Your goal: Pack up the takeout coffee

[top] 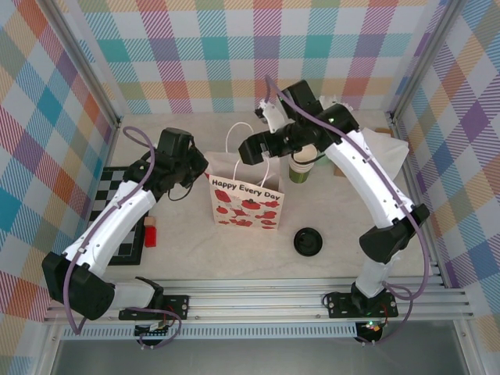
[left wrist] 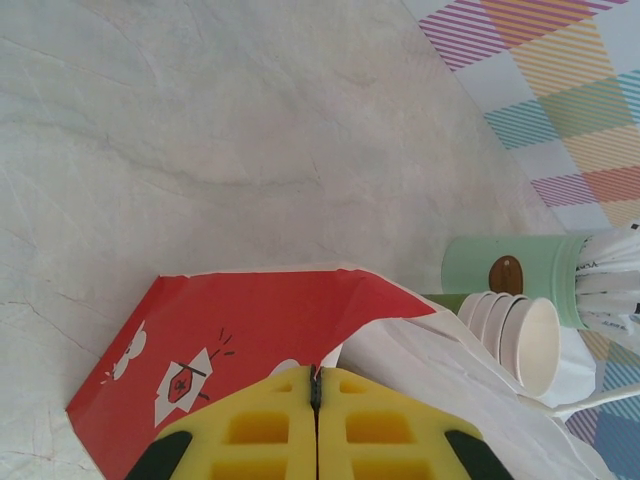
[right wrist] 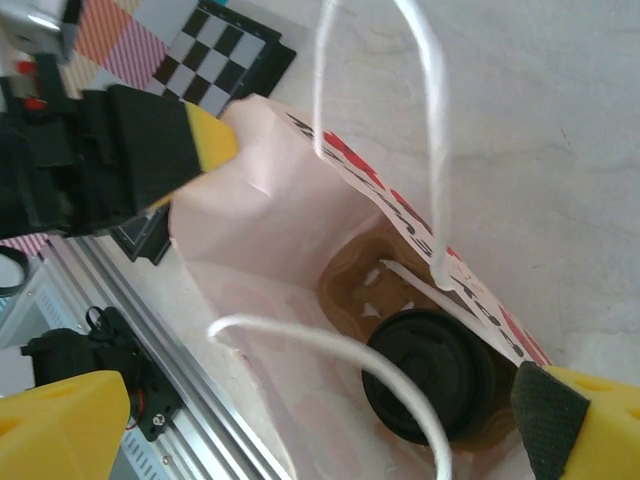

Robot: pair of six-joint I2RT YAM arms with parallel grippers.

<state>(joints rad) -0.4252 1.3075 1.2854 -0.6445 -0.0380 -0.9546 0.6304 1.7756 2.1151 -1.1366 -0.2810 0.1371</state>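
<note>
Sitting at the bottom of the bag (top: 246,201) is the coffee (right wrist: 425,370), black lid facing up, nested in a brown tray (right wrist: 350,285) on the bag's floor. That is the view from the right wrist, looking straight down the opening past the white string handles (right wrist: 430,150).

Right pincer (top: 259,146) hangs over the bag's mouth, released, jaws spread wide and gripping nothing; its yellow fingers (right wrist: 60,425) frame the opening on either side, clear of the lid.

Left pincer (left wrist: 315,390) is clenched on the bag's left rim, jaws pressed together with the paper edge running in between them, and the mouth gapes open.

From above, the bag stands upright mid-worktop (top: 336,211), strawberry print facing the arm bases. Cup stack (top: 301,168) stands just behind the bag on the right, under the right arm. Loose lid (top: 308,241) lies flat in front, near the bag's right corner but apart from it. Checkerboard (top: 117,199) lies off to the left, under the left arm.
</note>
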